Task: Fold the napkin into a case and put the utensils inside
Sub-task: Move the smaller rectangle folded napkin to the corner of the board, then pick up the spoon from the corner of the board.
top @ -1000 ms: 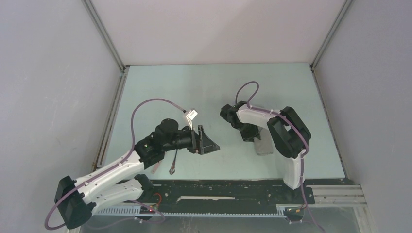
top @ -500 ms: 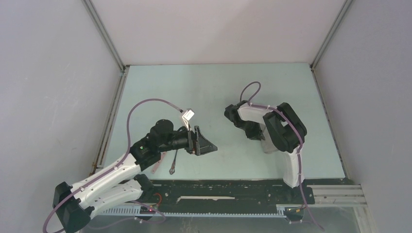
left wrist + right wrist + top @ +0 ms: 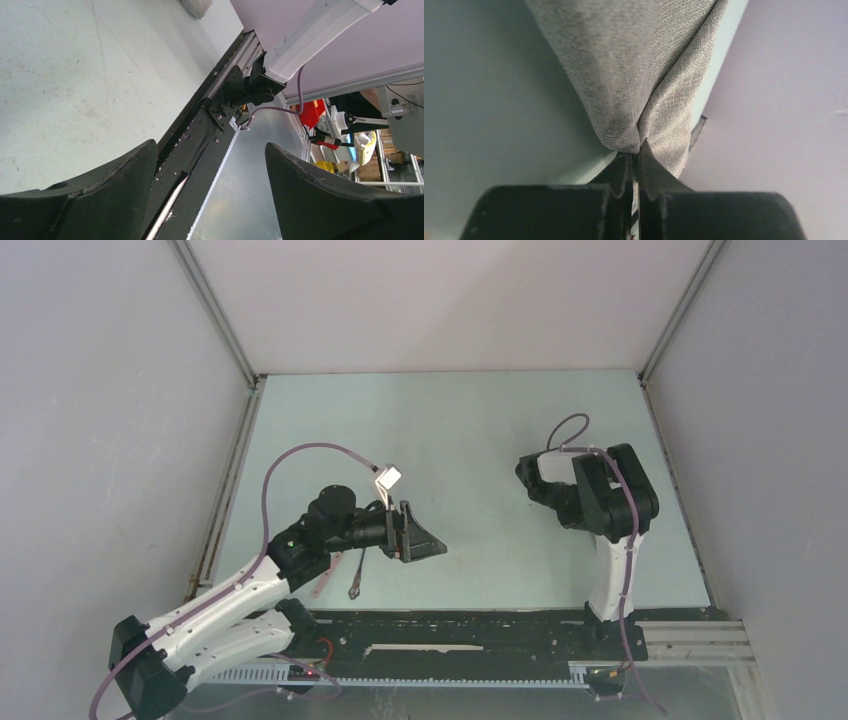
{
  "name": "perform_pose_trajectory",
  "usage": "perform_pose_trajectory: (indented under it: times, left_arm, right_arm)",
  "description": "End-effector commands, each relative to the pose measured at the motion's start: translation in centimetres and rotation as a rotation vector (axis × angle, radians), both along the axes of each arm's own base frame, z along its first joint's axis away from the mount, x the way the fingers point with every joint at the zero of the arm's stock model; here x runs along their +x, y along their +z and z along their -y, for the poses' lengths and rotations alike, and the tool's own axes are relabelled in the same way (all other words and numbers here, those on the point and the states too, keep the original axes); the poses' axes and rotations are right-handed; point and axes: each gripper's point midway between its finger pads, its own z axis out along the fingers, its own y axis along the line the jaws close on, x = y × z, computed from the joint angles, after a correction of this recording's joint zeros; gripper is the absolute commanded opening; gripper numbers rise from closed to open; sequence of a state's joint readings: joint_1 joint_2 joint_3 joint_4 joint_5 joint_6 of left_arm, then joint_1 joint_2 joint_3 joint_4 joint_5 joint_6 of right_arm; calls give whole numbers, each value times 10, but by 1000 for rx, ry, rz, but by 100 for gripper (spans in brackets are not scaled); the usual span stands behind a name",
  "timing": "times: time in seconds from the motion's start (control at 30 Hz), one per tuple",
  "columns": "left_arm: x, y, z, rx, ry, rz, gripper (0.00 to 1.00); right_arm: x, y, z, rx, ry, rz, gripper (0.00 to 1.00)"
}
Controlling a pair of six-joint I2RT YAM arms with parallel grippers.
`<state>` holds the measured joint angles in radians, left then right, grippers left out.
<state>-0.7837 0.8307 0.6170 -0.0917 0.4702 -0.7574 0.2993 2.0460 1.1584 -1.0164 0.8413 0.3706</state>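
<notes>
In the right wrist view the grey napkin bunches into a fold at the tips of my right gripper, which is shut on that fold. The cloth spreads away from the jaws over the pale table. From above, the right arm covers the napkin and its own jaws. My left gripper hovers open over the table's front middle, nothing between its fingers. The utensils lie beside the left arm: a pale-handled piece and a slim metal one. No case shape shows.
A black rail runs along the table's near edge below both arms. Grey walls close in the pale green table on the left, back and right. The right arm's white link rises above the rail.
The right arm swung right while its jaws closed on the napkin. The cloth, seen earlier at the front right, is now hidden under the arm. The left arm barely moved.
</notes>
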Motion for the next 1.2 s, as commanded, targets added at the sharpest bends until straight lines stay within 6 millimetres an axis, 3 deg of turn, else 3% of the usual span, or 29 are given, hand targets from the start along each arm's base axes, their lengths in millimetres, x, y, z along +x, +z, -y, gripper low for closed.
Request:
perform_pose_trajectory:
  times: [0.0,0.2,0.37,0.47,0.57,0.63,0.7,0.83,0.93,1.03,1.1,1.17]
  left_arm:
    - [-1,11,1,-30,-36,59,84]
    - [-3,16,1,-37,-45,67,84]
    - [-1,16,0,-25,-38,72,84]
    - [3,14,-2,-11,-21,68,84]
    - [8,11,-8,11,12,58,85]
    - [14,5,-16,49,53,53,86]
    - [23,-3,-30,110,118,42,87]
    - [42,-23,-62,238,275,-2,90]
    - [53,-56,-104,475,420,-89,91]
    - [61,-83,-149,786,522,-188,91]
    - [59,-92,-171,949,543,-253,90]
    - [66,-101,-185,1047,569,-284,90]
  right_arm:
    - [-4,-2,25,-62,26,-12,0]
    - [-9,-7,43,-11,-44,-5,0]
    - [-9,-6,43,-3,-44,-6,0]
    - [-4,0,31,-7,-4,22,33]
    - [4,20,12,-36,54,87,50]
    - [6,40,-3,-52,81,146,55]
    - [7,59,-24,-33,125,213,64]
    - [5,82,-93,152,247,353,72]
    - [-4,80,-163,502,310,414,73]
    - [-12,95,-244,920,426,468,74]
    - [-25,110,-275,1113,474,458,73]
    - [-36,123,-292,1239,507,449,72]
